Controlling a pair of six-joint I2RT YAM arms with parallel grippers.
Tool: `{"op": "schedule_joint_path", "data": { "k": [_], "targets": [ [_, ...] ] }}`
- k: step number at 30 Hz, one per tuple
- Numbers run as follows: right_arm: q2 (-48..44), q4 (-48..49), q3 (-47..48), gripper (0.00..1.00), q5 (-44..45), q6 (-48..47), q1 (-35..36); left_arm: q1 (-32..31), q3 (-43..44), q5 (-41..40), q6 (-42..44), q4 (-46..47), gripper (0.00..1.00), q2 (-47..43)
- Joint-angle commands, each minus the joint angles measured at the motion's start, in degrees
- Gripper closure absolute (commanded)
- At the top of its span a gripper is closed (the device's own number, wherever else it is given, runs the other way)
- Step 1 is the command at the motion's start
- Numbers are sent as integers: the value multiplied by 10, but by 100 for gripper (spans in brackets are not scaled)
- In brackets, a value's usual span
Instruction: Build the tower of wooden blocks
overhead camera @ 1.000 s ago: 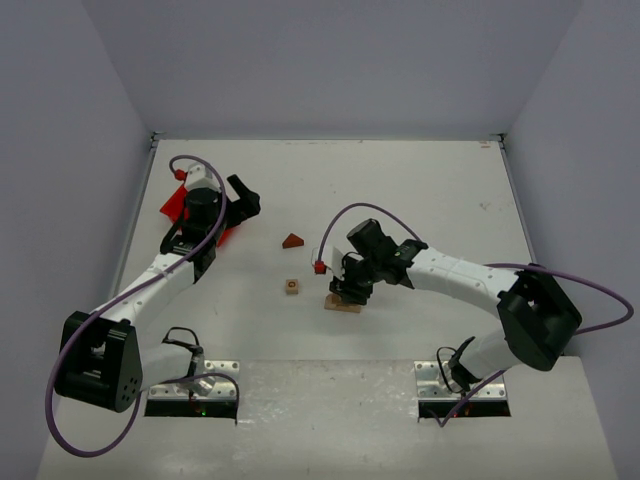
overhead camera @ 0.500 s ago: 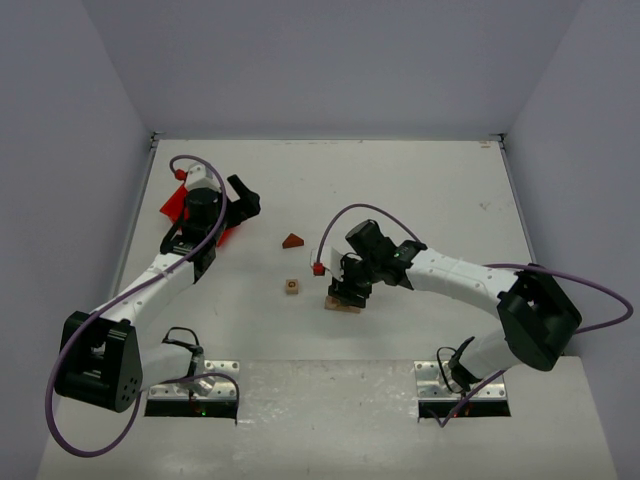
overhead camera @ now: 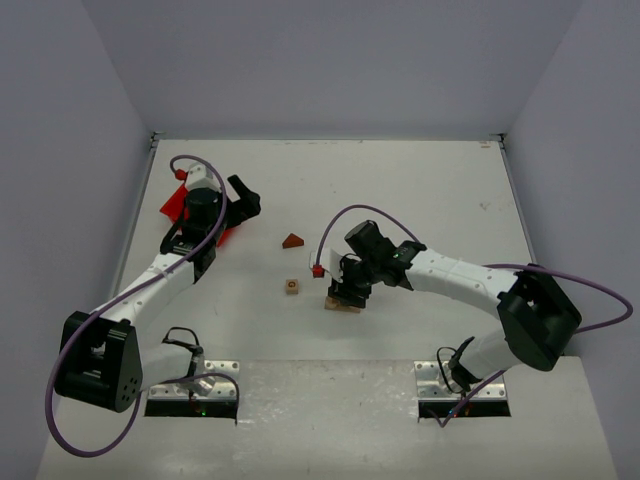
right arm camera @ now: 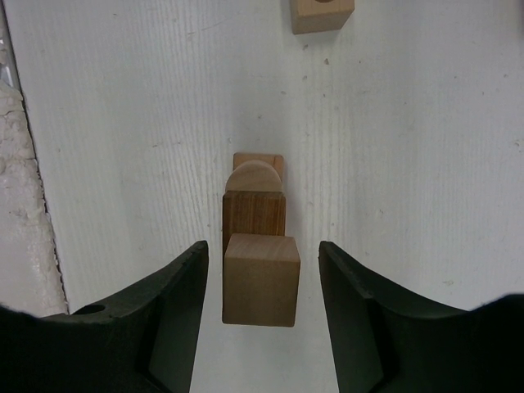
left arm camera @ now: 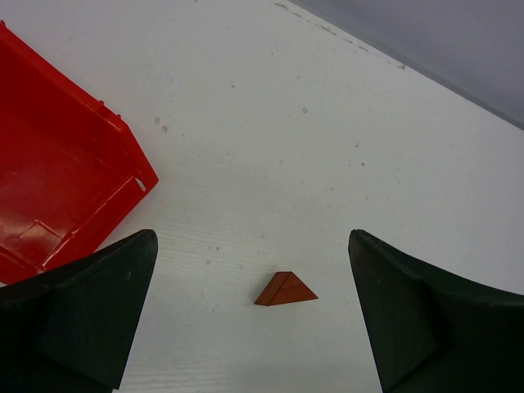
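1. At the far left, the red bin (left arm camera: 65, 180) sat under the left arm. The left gripper (left arm camera: 251, 237) hung above the table (overhead camera: 420, 180) with its fingers spread fully and nothing between them.
2. The roof piece (left arm camera: 285, 289) lay flat on the table, just right of the bin and well apart from the tower. In the left wrist view it sat between the open fingers but below them, untouched. Its long edge ran from finger to finger, and its peak pointed toward the far side of the table.
3. A loose cube (overhead camera: 292, 286) rested alone between the roof piece and the tower, a round mark on its top face.
4. The tower (right arm camera: 255, 213) stood right of centre on its plank base (overhead camera: 342, 304), whose long axis ran roughly left to right in the top view. A pale top cube (right arm camera: 261, 278) sat squarely over a darker block.
5. The right gripper (right arm camera: 262, 246) straddled that top cube with a gap showing on both sides, so it was parted and held nothing.
6. The step in hand looked like releasing a freshly placed cube. The next move likely called for a straight lift clear of the stack without brushing it, then fetching the loose cube or the roof.
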Motion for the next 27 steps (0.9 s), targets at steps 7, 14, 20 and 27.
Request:
{"op": "schedule_joint_path", "data": {
  "k": [7, 14, 20, 27],
  "targets": [
    [-15, 13, 17, 45, -9, -11, 5, 8, -2, 6, 5, 22, 0, -8],
    [-17, 11, 15, 47, -16, -20, 7, 8, -1, 6, 6, 24, 0, -7],
    [-15, 12, 14, 47, -17, -26, 7, 8, -2, 7, 7, 25, 0, -6],
    [-20, 9, 11, 53, -22, -33, 8, 8, -1, 9, 7, 25, 0, -6]
  ]
}}
